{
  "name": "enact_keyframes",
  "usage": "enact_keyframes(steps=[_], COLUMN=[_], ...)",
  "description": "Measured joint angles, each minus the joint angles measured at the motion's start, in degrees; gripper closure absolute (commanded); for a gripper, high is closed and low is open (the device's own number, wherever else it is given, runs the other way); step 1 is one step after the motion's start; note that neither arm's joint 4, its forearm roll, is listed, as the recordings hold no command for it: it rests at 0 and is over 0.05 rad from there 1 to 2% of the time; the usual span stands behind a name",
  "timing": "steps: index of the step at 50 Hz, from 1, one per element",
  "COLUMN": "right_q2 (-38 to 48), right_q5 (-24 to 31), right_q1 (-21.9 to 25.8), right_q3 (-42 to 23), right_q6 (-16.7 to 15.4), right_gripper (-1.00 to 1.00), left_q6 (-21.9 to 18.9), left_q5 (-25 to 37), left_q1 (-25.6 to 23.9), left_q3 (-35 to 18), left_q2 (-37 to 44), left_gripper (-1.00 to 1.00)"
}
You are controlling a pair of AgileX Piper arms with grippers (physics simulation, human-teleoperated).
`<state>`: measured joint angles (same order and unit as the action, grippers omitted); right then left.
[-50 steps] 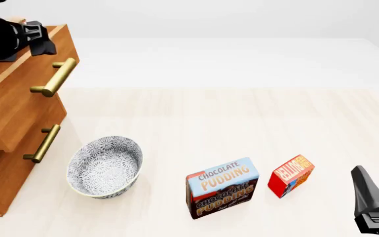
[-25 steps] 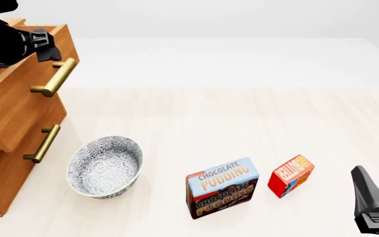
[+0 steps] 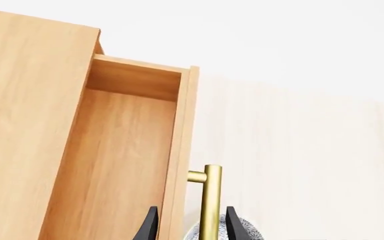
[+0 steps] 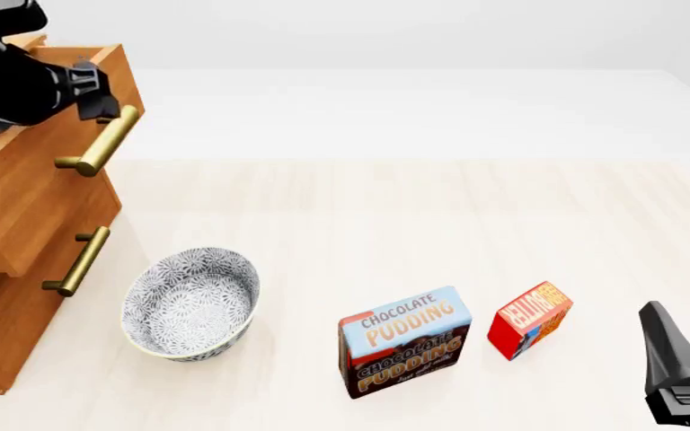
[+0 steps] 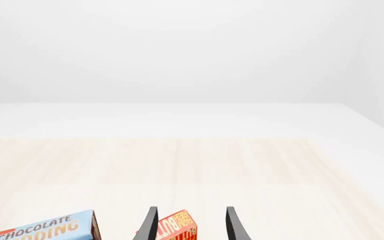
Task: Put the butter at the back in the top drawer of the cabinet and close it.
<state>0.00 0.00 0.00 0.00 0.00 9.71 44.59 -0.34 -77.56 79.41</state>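
**Top drawer open, butter not yet picked up**

The counter (image 4: 465, 215) is pale wood with a soft grain and a white strip along its far edge. At its left edge stands the cabinet (image 4: 10, 296), light-brown wood, box-shaped, with brass bar handles. The top drawer (image 3: 122, 160) is pulled out; its inside is bare flat wood and looks empty in the part that is visible. The left tool (image 3: 188, 225) is above the front of this drawer, and its two dark fingers stand apart, one on each side of the brass handle (image 3: 210, 200), not clamped on it as far as I can judge.

Near the front edge, toward the left, is a round bowl (image 4: 191, 303) with a grey flower pattern. Right of it stands the pudding box (image 4: 405, 341), blue and brown cardboard. Just beside this box, toward the front right corner, lies the butter (image 4: 530, 320), a small red and orange box, turned at an angle. The right tool (image 5: 188, 225) has its fingers apart, aimed at the butter, which shows between them but does not seem gripped.

What can go wrong, in my judgement: the butter is small and rotated, so the fingers may close on a corner and it may slip or turn. The pudding box is very near, and a wide approach may push it. The left arm over the drawer may block the way for the butter.
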Motion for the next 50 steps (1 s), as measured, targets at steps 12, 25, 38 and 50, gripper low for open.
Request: enact_keyframes(steps=[12,25,38,50], right_q2=[0.0,0.0,0.0,0.0], right_q5=[0.0,0.0,0.0,0.0], right_q1=[0.0,0.0,0.0,0.0], right_q3=[0.0,0.0,0.0,0.0], right_q6=[0.0,0.0,0.0,0.0], right_gripper=[-1.0,-1.0,-1.0,-1.0], left_q6=[-0.5,-0.56,-0.5,0.3], left_q5=[-0.23,-0.41,-0.92,-1.38], left_q1=[-0.41,-1.24,-2.72,-4.02], left_q3=[0.3,0.52,0.97,1.23], left_q2=[0.13,0.25,0.87,1.01], left_gripper=[-1.0,-1.0,-1.0,-1.0])
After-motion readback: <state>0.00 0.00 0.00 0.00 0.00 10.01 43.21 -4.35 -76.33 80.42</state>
